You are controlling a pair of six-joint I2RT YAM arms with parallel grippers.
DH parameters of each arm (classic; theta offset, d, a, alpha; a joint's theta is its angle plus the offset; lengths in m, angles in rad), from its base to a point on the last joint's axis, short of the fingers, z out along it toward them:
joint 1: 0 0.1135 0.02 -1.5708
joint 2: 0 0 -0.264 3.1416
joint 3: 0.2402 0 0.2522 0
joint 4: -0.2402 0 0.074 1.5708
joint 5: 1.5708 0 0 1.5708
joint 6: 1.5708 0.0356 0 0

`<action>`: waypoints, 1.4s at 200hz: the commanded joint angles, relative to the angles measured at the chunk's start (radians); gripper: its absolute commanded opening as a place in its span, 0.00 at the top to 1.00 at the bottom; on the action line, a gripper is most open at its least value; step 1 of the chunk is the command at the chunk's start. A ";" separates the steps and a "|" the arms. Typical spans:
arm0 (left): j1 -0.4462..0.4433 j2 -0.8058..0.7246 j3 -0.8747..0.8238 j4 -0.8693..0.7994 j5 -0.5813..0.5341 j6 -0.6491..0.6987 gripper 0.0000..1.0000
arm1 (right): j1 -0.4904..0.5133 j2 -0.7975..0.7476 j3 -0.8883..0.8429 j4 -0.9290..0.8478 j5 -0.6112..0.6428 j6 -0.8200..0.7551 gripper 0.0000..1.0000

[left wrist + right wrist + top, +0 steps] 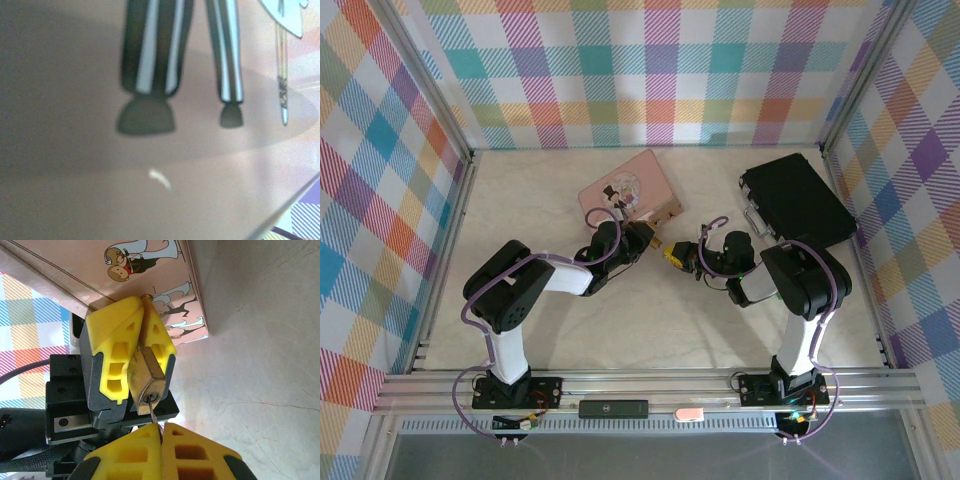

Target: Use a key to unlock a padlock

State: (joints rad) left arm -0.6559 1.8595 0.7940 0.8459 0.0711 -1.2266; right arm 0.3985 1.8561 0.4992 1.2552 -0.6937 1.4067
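In the right wrist view the small brass padlock (pixel 145 375) is clamped between the yellow fingers of my left gripper (pixel 142 347), its keyhole end facing my right gripper. My right gripper (pixel 161 432) is shut on the key (pixel 155 412). The key's thin blade reaches up into the keyhole. The shackle is hidden between the left fingers. From above, the left gripper (pixel 642 238) and right gripper (pixel 680 256) meet tip to tip at mid-table, with the padlock (pixel 657 243) between them. The left wrist view is a blurred close-up of the pink tin's lid (pixel 75 165).
The pink tin (pixel 628 195) with a cartoon picture lies just behind the left gripper, its corner close to the padlock (pixel 195 305). A black case (pixel 795 198) lies at the back right. Checked walls enclose the table on three sides.
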 commanded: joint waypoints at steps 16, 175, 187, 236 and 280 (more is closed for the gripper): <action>-0.017 0.017 -0.018 0.012 0.098 -0.014 1.00 | -0.002 -0.049 -0.004 0.076 -0.012 -0.031 1.00; -0.095 0.018 -0.053 0.093 0.079 -0.073 1.00 | -0.009 0.035 0.081 0.031 0.108 0.094 1.00; -0.102 0.020 -0.047 0.103 0.078 -0.077 1.00 | 0.000 0.024 0.089 0.001 0.130 0.083 1.00; -0.121 0.033 -0.045 0.142 0.101 -0.098 1.00 | -0.004 0.036 0.152 -0.078 0.158 0.023 1.00; -0.099 0.050 -0.059 0.135 0.047 -0.094 1.00 | -0.006 0.033 0.139 -0.089 0.181 0.009 0.99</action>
State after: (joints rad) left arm -0.6849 1.8801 0.7586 0.9638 -0.0456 -1.2579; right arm 0.3939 1.8900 0.5896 1.1728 -0.6647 1.4570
